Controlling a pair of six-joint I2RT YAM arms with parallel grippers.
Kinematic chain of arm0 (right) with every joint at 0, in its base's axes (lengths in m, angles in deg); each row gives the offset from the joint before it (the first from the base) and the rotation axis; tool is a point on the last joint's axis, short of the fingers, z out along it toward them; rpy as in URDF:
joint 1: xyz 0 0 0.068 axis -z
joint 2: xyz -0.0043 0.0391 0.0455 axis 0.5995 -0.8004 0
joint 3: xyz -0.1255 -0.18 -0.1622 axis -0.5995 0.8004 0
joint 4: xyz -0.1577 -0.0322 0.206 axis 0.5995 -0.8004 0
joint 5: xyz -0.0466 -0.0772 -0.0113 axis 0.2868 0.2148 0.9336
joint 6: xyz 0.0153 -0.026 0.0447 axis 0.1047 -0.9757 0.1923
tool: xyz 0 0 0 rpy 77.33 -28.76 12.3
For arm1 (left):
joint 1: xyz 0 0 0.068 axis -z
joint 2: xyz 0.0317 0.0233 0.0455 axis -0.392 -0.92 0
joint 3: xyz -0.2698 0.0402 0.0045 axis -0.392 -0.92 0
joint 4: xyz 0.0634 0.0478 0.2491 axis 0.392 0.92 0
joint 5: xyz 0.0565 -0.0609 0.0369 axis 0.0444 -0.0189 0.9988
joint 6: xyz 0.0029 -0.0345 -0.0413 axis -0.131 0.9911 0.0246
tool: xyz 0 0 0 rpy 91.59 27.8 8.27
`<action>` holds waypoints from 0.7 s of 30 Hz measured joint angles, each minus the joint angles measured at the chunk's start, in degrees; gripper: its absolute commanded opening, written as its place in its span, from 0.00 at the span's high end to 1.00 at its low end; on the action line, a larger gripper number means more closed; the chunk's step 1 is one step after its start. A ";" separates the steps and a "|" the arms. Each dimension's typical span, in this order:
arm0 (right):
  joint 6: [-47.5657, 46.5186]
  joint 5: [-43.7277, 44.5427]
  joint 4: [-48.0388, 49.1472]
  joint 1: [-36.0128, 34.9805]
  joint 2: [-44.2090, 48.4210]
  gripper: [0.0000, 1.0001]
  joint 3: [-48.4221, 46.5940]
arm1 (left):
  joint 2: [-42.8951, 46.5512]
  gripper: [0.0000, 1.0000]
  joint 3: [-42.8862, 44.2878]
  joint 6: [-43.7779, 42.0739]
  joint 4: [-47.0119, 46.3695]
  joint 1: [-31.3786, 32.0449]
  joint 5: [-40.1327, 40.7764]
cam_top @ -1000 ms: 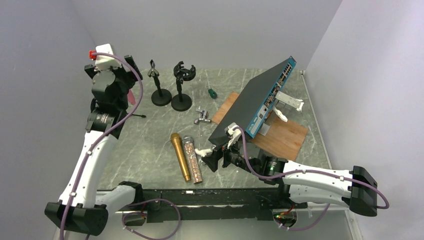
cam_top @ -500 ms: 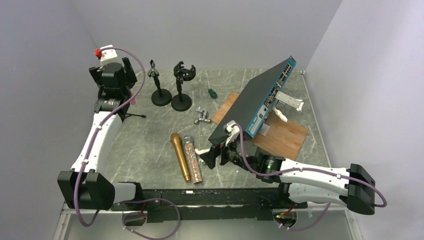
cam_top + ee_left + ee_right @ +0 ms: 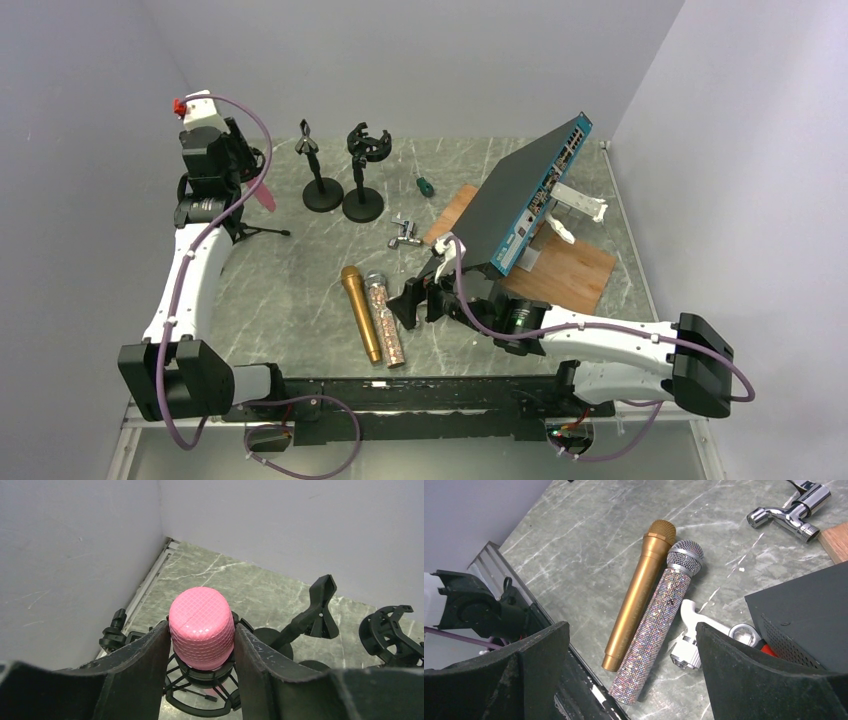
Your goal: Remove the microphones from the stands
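Note:
The pink microphone (image 3: 201,627) stands upright in a black shock-mount stand (image 3: 186,692) at the table's far left, by the wall. In the top view only a pink sliver of the microphone (image 3: 265,197) shows below my left gripper (image 3: 222,165), above the stand's tripod legs (image 3: 262,232). In the left wrist view my left gripper (image 3: 201,632) comes down over the mesh head, and both fingers (image 3: 150,655) press against its sides. My right gripper (image 3: 418,300) hovers open over the table's middle, holding nothing.
A gold microphone (image 3: 639,587) and a glitter one (image 3: 661,615) lie side by side under my right gripper (image 3: 631,630). Two empty black stands (image 3: 320,180) (image 3: 362,178) stand at the back. A tilted network switch (image 3: 515,200), wooden board (image 3: 570,275), chrome tap (image 3: 405,235) and screwdriver (image 3: 424,186) lie to the right.
My left gripper has come down over the pink microphone and its jaws have narrowed onto the head. My right arm has shifted left and forward, still open.

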 measured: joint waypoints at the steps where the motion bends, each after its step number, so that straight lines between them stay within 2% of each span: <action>1: 0.00 -0.22 -0.02 0.00 -0.31 0.02 0.00 | -0.04 0.52 0.00 0.00 0.09 0.00 -0.76; 7: -0.02 -0.46 -0.15 0.00 -1.51 0.02 -0.04 | -0.33 0.78 -0.02 -0.07 0.17 -0.09 -3.76; 13: -0.02 -0.46 -0.17 0.00 -1.51 0.02 -0.07 | -0.13 1.00 -0.02 -0.35 0.39 -0.20 -4.24; 15: -0.04 -0.48 -0.17 0.00 -1.49 0.02 -0.07 | 0.22 1.00 -0.02 -1.29 0.61 0.92 -2.40; 21: -0.04 -0.61 -0.09 0.00 -1.16 0.02 -0.07 | 1.29 1.00 2.62 -8.74 3.10 9.16 10.36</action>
